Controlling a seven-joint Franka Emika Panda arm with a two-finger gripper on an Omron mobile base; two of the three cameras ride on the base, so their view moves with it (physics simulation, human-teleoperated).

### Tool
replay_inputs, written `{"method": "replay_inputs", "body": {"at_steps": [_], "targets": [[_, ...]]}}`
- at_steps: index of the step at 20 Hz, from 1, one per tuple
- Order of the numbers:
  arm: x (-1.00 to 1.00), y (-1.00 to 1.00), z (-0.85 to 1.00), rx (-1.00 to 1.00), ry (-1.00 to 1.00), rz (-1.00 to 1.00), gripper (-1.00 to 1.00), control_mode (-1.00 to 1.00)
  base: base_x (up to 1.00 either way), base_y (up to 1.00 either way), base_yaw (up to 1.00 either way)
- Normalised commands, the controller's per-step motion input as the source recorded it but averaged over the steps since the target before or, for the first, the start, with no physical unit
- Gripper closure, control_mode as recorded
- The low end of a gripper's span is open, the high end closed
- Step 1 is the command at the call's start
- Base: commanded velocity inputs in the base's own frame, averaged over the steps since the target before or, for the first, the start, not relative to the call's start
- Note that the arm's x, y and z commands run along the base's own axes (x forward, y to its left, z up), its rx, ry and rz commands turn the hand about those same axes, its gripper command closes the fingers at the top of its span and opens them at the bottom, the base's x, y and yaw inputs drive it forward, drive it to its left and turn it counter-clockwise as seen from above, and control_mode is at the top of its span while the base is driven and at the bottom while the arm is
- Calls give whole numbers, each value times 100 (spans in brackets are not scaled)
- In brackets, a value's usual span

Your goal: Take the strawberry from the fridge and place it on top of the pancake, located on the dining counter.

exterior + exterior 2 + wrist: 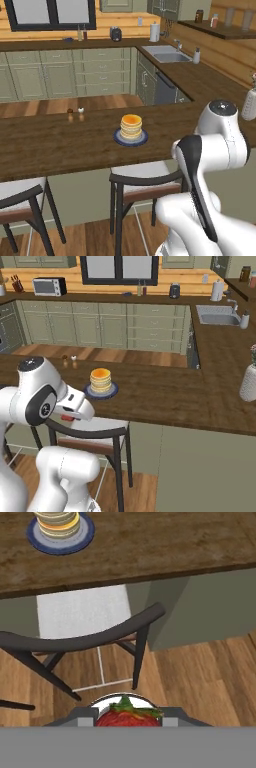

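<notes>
The strawberry [129, 718], bright red with a green top, sits between my gripper's [129, 721] grey fingertips [85, 717] at the bottom of the hand view. The gripper is shut on it. In the right base view the hand [75, 404] hovers in front of the dining counter's [165, 396] near edge, with a red speck of strawberry [66, 417] under it. The pancake [131, 126] [100, 380] [57, 522] stack rests on a round blue-grey plate [85, 537] on the dark wooden dining counter [60, 145], beyond and above the hand. The fridge is out of view.
A dark-framed stool [80, 642] [145, 180] [95, 431] with a pale seat stands below the gripper, tucked under the counter edge. Small shakers [75, 111] [69, 360] stand left of the pancake. A white vase [248, 381] is on the counter's right end, and a sink [167, 54] lies farther back.
</notes>
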Motion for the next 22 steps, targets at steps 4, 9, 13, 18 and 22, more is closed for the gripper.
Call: {"method": "replay_inputs", "body": {"at_steps": [4,9,13,18,22], "targets": [[90,11,11,0,-3,29,100,-100,0,0,0],[100,19,30,0,-1,25,100,-100,0,0,0],[100,26,8,0,0,11,100,-100,0,0,0],[100,23,-1,0,8,4,100,-100,0,0,0],[100,5,9,0,2,1,100,-100,0,0,0]]}}
